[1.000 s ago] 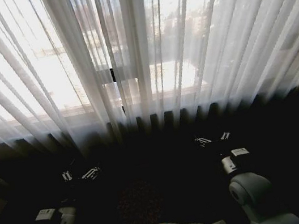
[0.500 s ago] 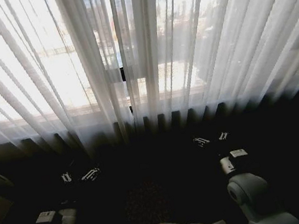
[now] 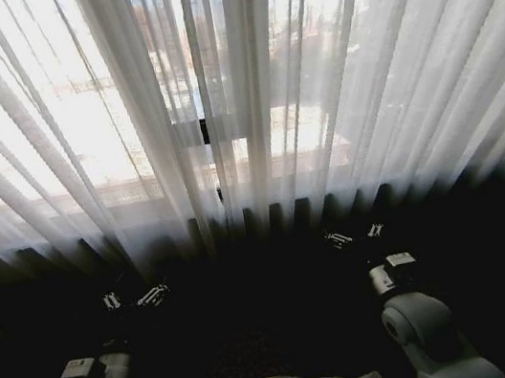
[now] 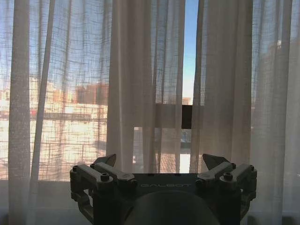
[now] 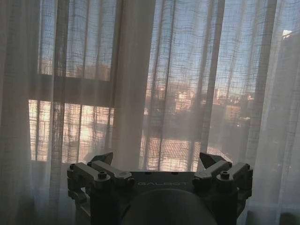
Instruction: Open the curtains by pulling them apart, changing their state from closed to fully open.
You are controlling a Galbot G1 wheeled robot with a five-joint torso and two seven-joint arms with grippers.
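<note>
step: approach, no grasp yet | curtains (image 3: 237, 95) closed, hanging ahead of both jaws, slim gap at the centre seam | left gripper (image 3: 136, 297) and right gripper (image 3: 355, 235) low, jaws spread, empty | next (my judgement): reach to inner edges, clamp, pull outward

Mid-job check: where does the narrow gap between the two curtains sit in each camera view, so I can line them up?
Head view: the gap sits just left of centre, with the dark window frame bar showing through it.
Left wrist view: the gap is above the hand, toward its right finger.
Right wrist view: I cannot make out the gap.
Shared landmark: the horizontal window bar.
</note>
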